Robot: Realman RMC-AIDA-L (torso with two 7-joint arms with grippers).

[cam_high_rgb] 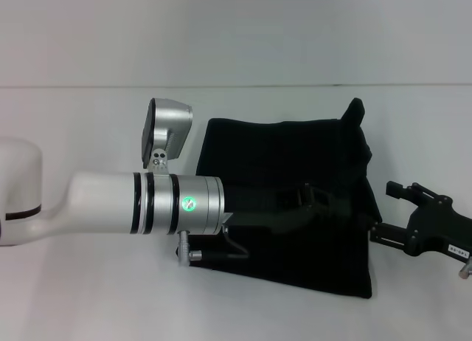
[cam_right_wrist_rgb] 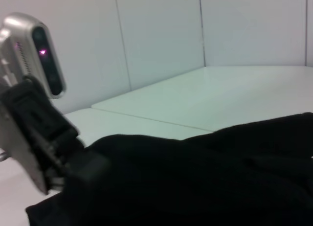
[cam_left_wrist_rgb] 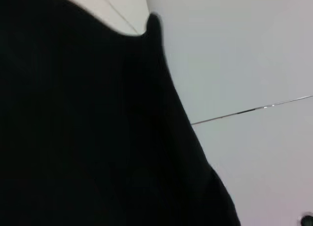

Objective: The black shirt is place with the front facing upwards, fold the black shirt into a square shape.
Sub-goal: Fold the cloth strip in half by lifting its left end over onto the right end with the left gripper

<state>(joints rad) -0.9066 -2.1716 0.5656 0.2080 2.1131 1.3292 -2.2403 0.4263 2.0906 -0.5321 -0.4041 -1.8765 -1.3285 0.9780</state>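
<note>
Spreading wide under everything, the white tabletop [cam_high_rgb: 88,297] carries the shirt [cam_high_rgb: 287,149], which lies right of centre as a folded, roughly square black slab with one corner poking up at its far right. It looks light, limp and matte, likely to sag and slide unless taken by an edge or corner through all layers. Reaching across from the left, the left tool [cam_high_rgb: 306,201] sits low over the shirt's middle; whether it pinches cloth I cannot tell. Just off the shirt's right edge, the right tool [cam_high_rgb: 402,197] hovers, wide open and empty.
</note>
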